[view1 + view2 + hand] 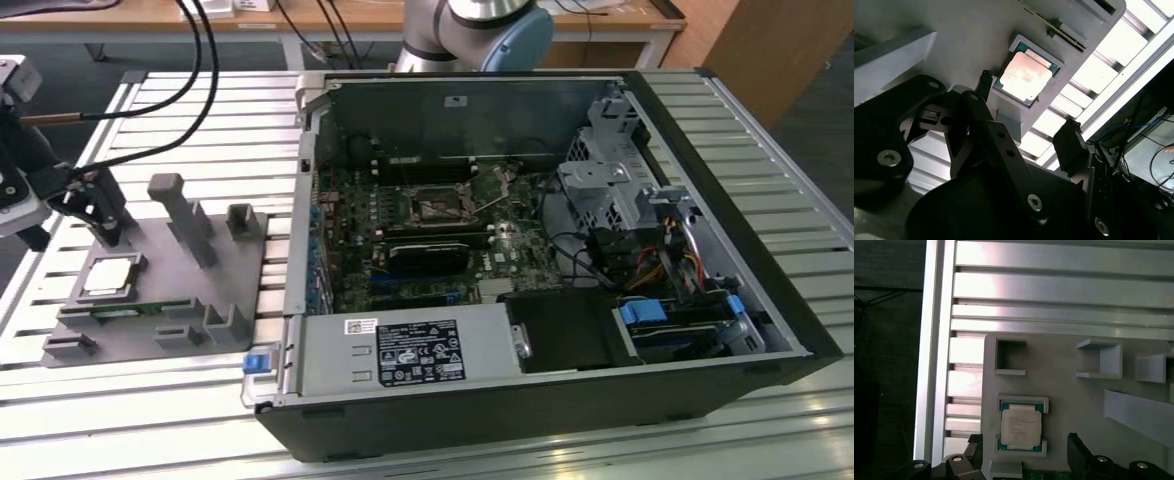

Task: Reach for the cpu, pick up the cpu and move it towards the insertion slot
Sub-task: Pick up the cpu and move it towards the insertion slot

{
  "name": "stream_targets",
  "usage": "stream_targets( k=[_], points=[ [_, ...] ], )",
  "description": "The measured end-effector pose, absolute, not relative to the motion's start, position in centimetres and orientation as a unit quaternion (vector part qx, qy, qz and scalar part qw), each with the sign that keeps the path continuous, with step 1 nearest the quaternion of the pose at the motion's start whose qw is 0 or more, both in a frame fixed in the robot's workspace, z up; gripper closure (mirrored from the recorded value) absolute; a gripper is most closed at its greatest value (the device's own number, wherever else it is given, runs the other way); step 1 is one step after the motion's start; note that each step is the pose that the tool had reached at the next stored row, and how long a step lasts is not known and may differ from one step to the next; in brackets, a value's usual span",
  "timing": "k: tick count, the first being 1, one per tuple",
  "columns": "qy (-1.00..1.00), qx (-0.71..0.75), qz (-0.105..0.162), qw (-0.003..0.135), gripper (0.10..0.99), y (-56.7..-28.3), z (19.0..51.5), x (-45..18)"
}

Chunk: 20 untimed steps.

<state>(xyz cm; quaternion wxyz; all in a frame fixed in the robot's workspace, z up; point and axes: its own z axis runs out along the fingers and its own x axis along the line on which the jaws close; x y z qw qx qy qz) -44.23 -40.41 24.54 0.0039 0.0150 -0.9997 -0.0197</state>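
Gripper (1023,441) hovers just above the cpu (1021,426), not touching, jaws spread wide with one finger to each side of the chip in both wrist views. The step in hand looks like the reach, nothing grasped yet. The cpu lies flat, shiny side up, seated in a shallow pocket of the grey fixture plate (163,272), with raised lips hugging it on two opposite sides. To do it well, the fingers probably need to stay square to the cpu's two free edges, drop straight and close gently, since a skewed pinch could tip the chip in its pocket. The green memory strip (118,312) sits just beside the cpu on the same plate and is worth keeping clear of. Well apart from the cpu, inside the open computer case (467,100), sits the insertion slot (438,207), silvery frame with a dark centre.
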Motion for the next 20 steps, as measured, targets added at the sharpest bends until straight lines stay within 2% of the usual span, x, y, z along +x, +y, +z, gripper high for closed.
stream_targets(
  k=[20],
  points=[
    [-1.000,0.015,-0.020,0.004,0.322,-40.5,21.0,-44.4]
  ],
)
